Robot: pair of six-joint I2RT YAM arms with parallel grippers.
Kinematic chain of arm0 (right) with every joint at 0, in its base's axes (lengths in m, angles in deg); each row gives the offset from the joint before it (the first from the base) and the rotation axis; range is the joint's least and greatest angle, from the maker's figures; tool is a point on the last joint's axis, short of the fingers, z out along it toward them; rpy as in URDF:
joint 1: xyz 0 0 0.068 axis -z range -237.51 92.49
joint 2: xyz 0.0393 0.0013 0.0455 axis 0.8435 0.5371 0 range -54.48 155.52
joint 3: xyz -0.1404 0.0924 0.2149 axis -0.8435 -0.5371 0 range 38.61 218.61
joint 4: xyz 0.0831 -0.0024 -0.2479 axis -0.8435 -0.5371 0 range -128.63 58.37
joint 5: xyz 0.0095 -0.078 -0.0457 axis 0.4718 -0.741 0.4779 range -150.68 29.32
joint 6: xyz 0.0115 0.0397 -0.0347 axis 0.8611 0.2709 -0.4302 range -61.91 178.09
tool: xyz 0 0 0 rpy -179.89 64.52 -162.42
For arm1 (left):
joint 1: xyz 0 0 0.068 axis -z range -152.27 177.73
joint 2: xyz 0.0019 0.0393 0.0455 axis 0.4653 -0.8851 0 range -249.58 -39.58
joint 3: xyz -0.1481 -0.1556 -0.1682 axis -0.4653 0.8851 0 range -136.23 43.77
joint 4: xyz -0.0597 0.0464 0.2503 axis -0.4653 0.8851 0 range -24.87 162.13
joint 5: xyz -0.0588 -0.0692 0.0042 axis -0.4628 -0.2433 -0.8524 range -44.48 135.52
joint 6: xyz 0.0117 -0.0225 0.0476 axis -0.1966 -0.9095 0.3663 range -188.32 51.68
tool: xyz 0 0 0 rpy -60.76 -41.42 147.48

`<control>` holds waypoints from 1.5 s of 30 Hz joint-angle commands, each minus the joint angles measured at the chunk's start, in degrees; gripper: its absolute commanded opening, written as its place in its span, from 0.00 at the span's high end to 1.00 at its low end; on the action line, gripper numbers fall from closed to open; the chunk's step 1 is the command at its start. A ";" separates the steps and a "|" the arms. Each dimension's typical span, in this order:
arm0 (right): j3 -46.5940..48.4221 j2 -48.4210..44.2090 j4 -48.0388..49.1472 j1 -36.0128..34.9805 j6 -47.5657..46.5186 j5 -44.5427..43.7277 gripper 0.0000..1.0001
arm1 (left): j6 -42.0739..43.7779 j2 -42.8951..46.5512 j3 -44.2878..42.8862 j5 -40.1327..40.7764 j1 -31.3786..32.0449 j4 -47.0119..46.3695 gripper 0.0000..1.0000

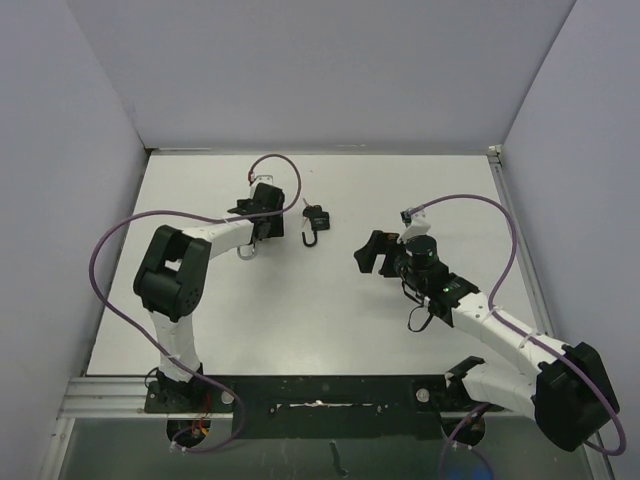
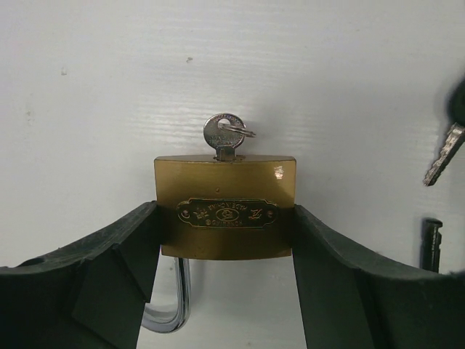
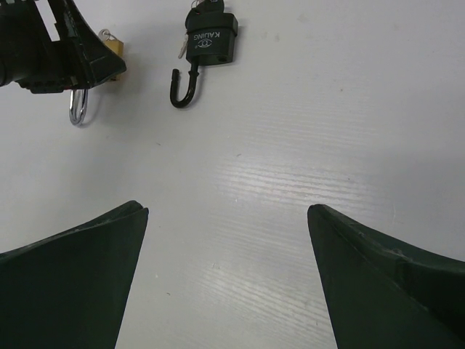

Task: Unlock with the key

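The left pincer [image 2: 225, 225] pinches the brass padlock [image 2: 225, 185], a key [image 2: 224, 134] seated in it — the right pincer [image 3: 227, 211] hangs spread above the surface [image 3: 305, 109]

**Clearance around the black padlock**
Left of black padlock [image 1: 316, 222]: blocked, left gripper [image 2: 225, 218] clamps brass padlock [image 2: 225, 182] just beside it. Right and near sides: bare table [image 1: 320, 330]; right gripper [image 1: 372, 252] stands apart, jaws wide. Far side bare too
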State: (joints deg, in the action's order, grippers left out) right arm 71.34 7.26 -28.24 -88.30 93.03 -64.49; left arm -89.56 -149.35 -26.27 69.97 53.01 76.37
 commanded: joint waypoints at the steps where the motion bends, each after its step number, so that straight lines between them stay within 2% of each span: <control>1: -0.66 0.57 3.59 0.42 -0.27 0.97 0.02 | 0.47 -2.01 -6.16 -3.35 -0.87 -7.52 1.00; 11: -0.62 0.71 3.57 0.68 -0.05 1.70 0.02 | -1.24 -9.07 -15.44 -3.38 -0.95 -1.90 1.00; 12: -0.57 0.71 3.52 0.64 -0.11 1.70 0.02 | -1.25 -9.54 -15.96 -3.81 -0.96 -1.62 0.96; 14: -0.58 0.66 3.31 0.71 -0.13 1.75 0.02 | -1.05 -10.15 -16.60 -4.86 -0.96 -1.25 0.78; 16: -0.43 0.67 3.20 0.65 -0.22 1.77 0.02 | -1.00 -10.10 -16.65 -5.62 -0.97 -1.28 0.48; 17: -0.40 0.73 3.13 0.65 -0.22 1.79 0.02 | -0.96 -9.98 -16.36 -5.82 -0.95 -1.43 0.39; 23: 0.22 1.12 3.02 0.67 -0.08 2.40 0.02 | -0.82 -9.07 -16.09 -5.41 -1.01 -0.73 0.04; 27: 0.52 1.15 2.63 0.67 0.04 2.45 0.02 | -0.77 -6.25 -15.44 -4.78 -1.00 0.30 0.02; 31: 1.23 0.67 0.46 0.68 -0.30 1.42 0.02 | -1.58 3.33 -10.90 -3.52 -0.78 -1.28 0.02; 35: 3.22 0.75 -3.78 0.59 -0.75 -1.04 0.02 | -3.64 18.04 -1.45 -5.16 -0.34 -5.80 0.02; 38: 3.95 0.78 -6.08 0.63 0.10 -4.16 0.02 | -3.41 29.92 8.79 -9.58 0.21 -11.07 0.02; 41: 4.33 0.38 -8.49 0.51 2.53 -8.90 0.02 | -3.60 41.63 20.91 -10.35 0.34 -15.24 0.02; 45: 4.62 -0.38 -12.62 -0.01 5.87 -15.38 0.02 | -2.90 55.52 29.00 -8.67 0.08 -13.38 0.02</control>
State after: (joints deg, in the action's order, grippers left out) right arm 73.40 8.20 -37.04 -87.93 95.28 -71.24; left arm -92.31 -101.79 -3.78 61.29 53.21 64.02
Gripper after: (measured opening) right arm 0.979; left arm 0.977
